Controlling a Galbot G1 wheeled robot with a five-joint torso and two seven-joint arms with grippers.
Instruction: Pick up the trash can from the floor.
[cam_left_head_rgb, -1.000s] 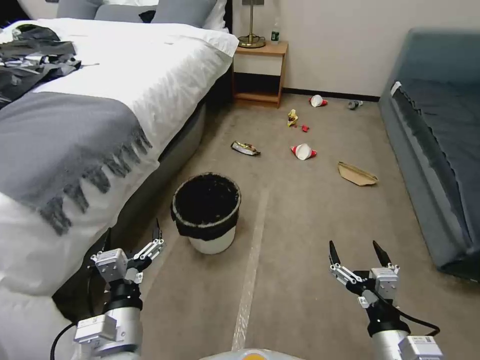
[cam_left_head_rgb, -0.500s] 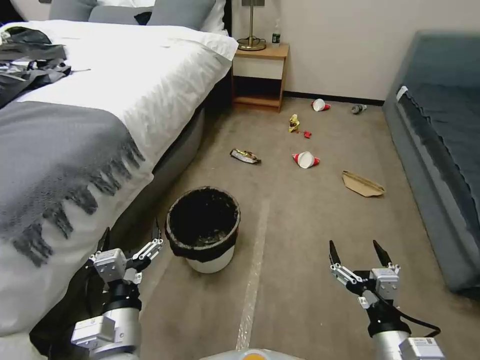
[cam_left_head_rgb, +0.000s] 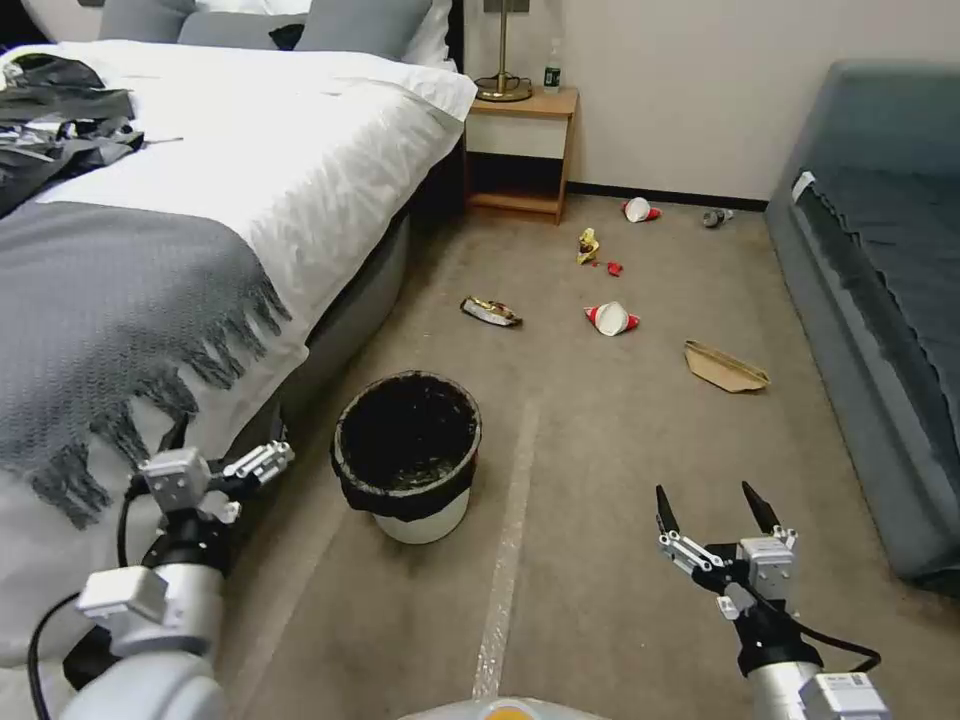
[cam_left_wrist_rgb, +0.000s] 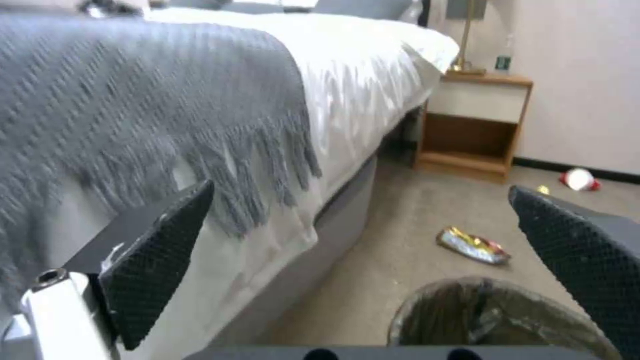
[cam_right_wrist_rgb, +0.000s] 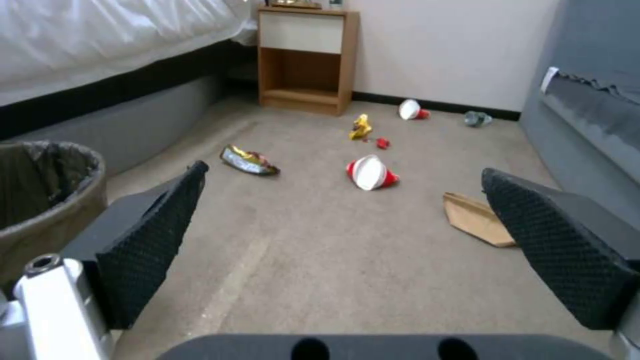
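Note:
The trash can (cam_left_head_rgb: 420, 515), a small white bin with a black bag folded over its rim, stands upright on the tan carpet floor (cam_left_head_rgb: 620, 450) beside the bed. My left gripper (cam_left_head_rgb: 222, 447) hangs open to the left of the can, close to the bed's side and apart from the can. From the left wrist, the open left gripper (cam_left_wrist_rgb: 360, 200) looks over the trash can (cam_left_wrist_rgb: 493, 320) rim. Off to the can's right, near me, my right gripper (cam_left_head_rgb: 705, 500) stands open above the carpet. The right wrist view has the right gripper (cam_right_wrist_rgb: 345, 172) open, with the trash can (cam_right_wrist_rgb: 40, 195) off to one side.
A bed (cam_left_head_rgb: 200, 200) with a grey fringed throw runs along the left, a blue-grey sofa (cam_left_head_rgb: 880, 300) along the right, a nightstand (cam_left_head_rgb: 520, 150) at the back. Paper cups (cam_left_head_rgb: 610, 318), a snack wrapper (cam_left_head_rgb: 490, 312) and a brown paper bag (cam_left_head_rgb: 725, 368) litter the carpet beyond the can. A tape strip (cam_left_head_rgb: 510, 500) runs between the arms.
The head camera first moved nearer the can, then held still. My left gripper has swung left and up toward the bed's side. The right gripper has stayed put.

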